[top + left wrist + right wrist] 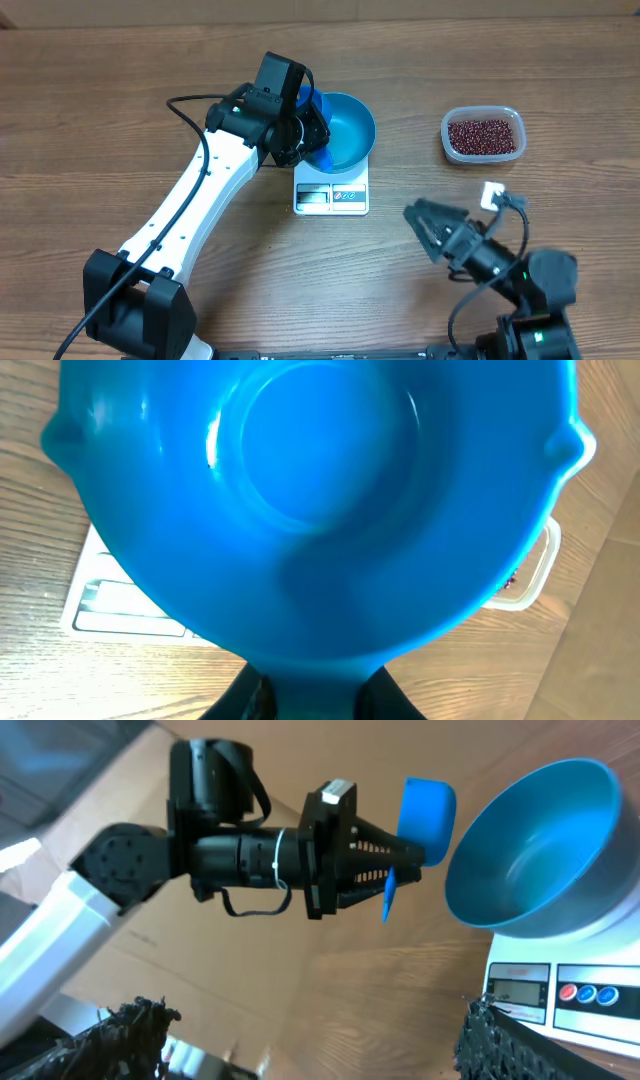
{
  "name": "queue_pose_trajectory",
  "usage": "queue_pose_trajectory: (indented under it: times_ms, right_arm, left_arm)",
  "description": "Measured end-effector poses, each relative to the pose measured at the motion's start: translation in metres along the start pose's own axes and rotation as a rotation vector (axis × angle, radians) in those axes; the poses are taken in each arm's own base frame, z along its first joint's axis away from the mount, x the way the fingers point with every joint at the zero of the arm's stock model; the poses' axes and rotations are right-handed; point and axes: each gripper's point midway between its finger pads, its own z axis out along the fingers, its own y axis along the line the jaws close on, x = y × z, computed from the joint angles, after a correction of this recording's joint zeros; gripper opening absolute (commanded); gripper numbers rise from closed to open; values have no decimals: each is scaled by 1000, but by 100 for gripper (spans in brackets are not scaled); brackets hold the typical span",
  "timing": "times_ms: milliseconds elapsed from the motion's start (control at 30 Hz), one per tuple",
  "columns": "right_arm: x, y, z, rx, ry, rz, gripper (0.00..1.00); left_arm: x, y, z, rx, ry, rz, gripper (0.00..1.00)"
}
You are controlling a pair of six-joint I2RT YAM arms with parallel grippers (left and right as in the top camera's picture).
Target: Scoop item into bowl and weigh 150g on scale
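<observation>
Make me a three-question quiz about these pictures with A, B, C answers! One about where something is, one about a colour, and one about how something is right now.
1. Where does the bowl sit?
A. on the scale
B. on the bare wood
C. on the floor

2. What colour are the beans?
A. green
B. dark red
C. yellow

3. How is the right tool?
A. shut on a bean
B. open
C. holding the bowl

Answers:
1 A, the bowl rests on top of the white scale.
2 B, the beans in the tub look dark red-brown.
3 B, its fingers stand wide apart with nothing between them.
</observation>
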Motion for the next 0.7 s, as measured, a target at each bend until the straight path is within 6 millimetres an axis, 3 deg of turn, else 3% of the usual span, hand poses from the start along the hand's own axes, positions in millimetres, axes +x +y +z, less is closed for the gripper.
queue_pose_trajectory:
  times_ms: [133,300,433,700]
  right_arm:
    - [3,5,29,12,95,-23,88]
    - [36,-3,78,93,216,-56,84]
    - [47,-15,106,174,213,-79,83]
    - [15,-32,139,244,44,-113,72]
  left_arm:
    - [-1,-1,0,4,-3,-15,13]
    - [0,-1,0,3,-1,-45,13]
    - [2,-2,0,11,11,-82,13]
    - [8,-11,-1,55,55,-136,14]
